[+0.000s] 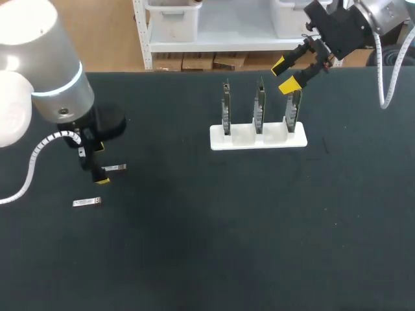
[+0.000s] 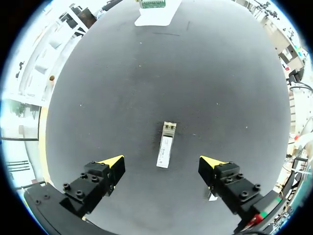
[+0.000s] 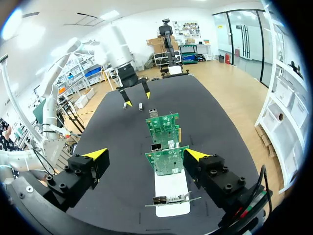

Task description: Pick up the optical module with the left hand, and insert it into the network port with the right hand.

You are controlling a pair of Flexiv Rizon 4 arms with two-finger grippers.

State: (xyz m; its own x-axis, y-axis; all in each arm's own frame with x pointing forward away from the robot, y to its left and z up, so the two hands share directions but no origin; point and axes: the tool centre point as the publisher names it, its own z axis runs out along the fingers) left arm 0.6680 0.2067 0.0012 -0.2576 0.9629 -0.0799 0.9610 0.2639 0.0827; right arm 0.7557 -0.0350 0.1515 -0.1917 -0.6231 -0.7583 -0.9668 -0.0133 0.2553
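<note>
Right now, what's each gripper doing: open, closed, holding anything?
Left gripper: open, empty, over a module lying flat.
Right gripper: open, empty, above the boards.

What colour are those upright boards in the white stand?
Green circuit boards, clearest in the right wrist view.

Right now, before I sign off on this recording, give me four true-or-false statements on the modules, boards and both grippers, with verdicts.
1. The left gripper is shut on the optical module. False: its fingers are open; the module lies untouched on the table.
2. A second module also lies on the table. True.
3. The white holder carries three boards. True.
4. The right gripper grips a board. False: it is open and empty above the holder.
</note>
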